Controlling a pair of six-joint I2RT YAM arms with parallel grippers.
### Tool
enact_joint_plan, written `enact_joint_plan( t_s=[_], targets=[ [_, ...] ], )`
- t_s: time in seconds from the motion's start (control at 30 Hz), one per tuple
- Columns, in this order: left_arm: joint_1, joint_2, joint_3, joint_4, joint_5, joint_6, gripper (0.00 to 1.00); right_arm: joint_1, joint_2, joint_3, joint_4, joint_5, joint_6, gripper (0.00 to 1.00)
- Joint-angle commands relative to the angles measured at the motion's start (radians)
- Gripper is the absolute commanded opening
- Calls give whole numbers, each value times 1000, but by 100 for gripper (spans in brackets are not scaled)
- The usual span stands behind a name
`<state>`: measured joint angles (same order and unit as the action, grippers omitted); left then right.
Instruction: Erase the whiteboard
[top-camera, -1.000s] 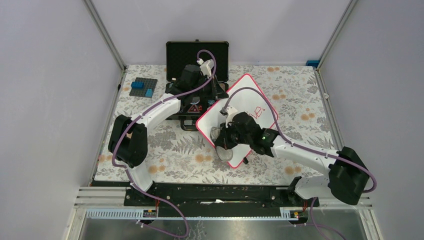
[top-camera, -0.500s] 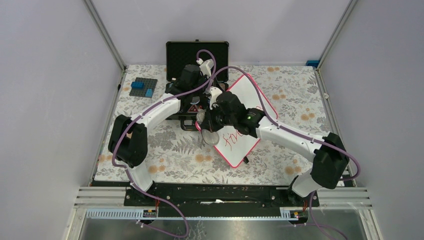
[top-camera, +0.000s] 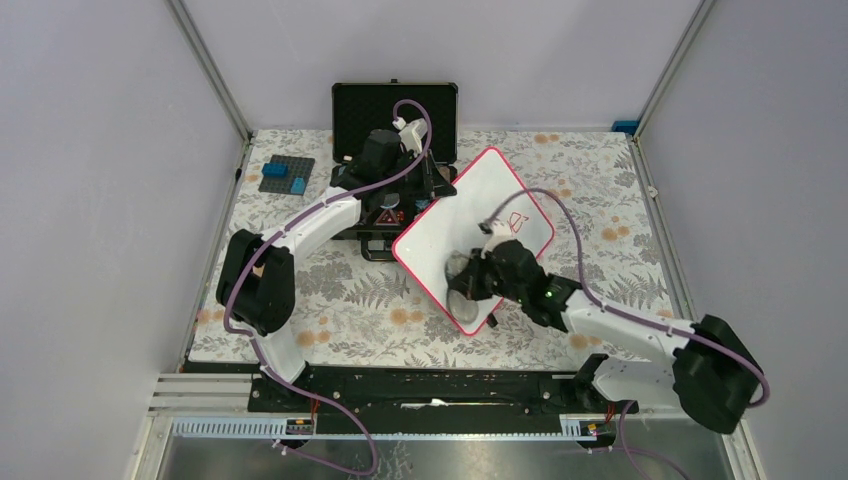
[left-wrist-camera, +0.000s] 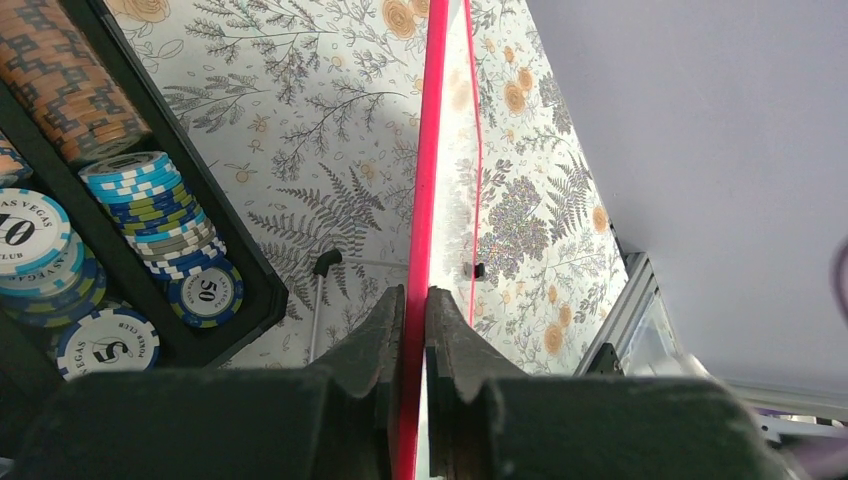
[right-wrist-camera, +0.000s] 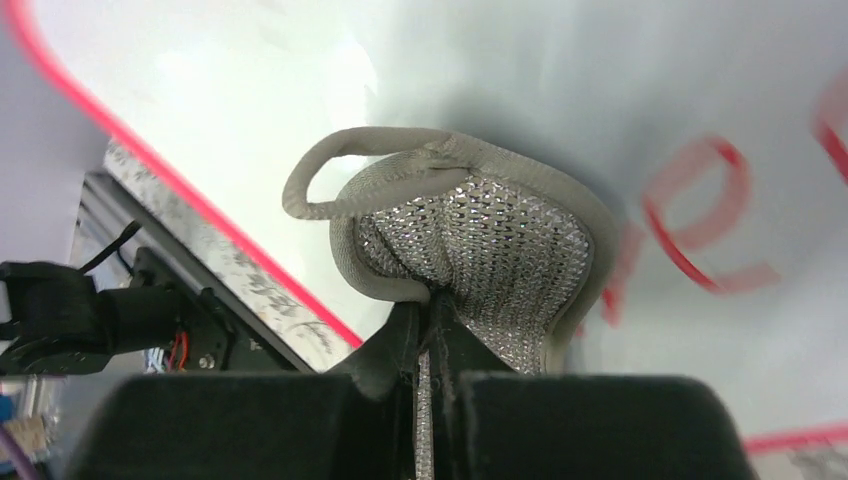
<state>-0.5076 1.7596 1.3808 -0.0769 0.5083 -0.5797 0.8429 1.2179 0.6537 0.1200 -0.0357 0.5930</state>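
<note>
Left gripper (left-wrist-camera: 413, 296) is clamped right on the pink rim of the whiteboard (top-camera: 452, 222). From the left wrist cam the rim runs straight up between the two fingers (left-wrist-camera: 377, 335), which are squeezed in on either side of it. The board sits center-right on the floral tablecloth (top-camera: 340, 290), turned like a diamond. The pinched edge is up at the far-left side, just beside the open black case (top-camera: 395, 108).

In the left wrist view the board looks tipped up on that edge. You can see a couple of its small black feet (left-wrist-camera: 325, 262) on the underside. I honestly can't tell whether the opposite edge is resting on the cloth or not.

Right gripper (right-wrist-camera: 430, 322) has its fingers pinched together on a gray wiping pad (right-wrist-camera: 468, 245), silvery mesh with a fabric border and a little loop. The pad is pressed flat against the white surface near the board's near corner. Some red marker writing (right-wrist-camera: 700, 210) is just to the right of the pad, and part of it near the pad looks faint and smeared. From the top cam a bit more red scribble (top-camera: 516, 221) sits toward the right corner.

Stacks of poker chips (left-wrist-camera: 160, 215) are in the case tray, and a gray brick plate with blue bricks (top-camera: 287, 174) lies at the far left of the table.
</note>
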Motion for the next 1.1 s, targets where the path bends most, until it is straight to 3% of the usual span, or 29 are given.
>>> enact_joint_plan(
  t_s=[0.0, 0.17, 0.5, 0.67, 0.8, 1.07],
  targets=[
    [-18, -42, -12, -62, 17, -21, 0, -59, -59, -221, -95, 101, 163, 0],
    [-19, -41, -18, -52, 21, -29, 0, -60, -68, -170, -112, 81, 111, 0],
    [-19, -37, -21, -52, 11, -29, 0, -57, 108, 297, -63, 18, -60, 0],
    [-19, -36, -20, -54, 5, -24, 0, -64, 212, 398, -59, 25, -82, 0],
    [-19, -42, -17, -58, 0, -18, 0, -75, 219, 328, -60, 8, -48, 0],
    [-19, -36, -17, -55, 16, -29, 0, -94, -5, -114, -70, 31, 78, 0]
  ],
)
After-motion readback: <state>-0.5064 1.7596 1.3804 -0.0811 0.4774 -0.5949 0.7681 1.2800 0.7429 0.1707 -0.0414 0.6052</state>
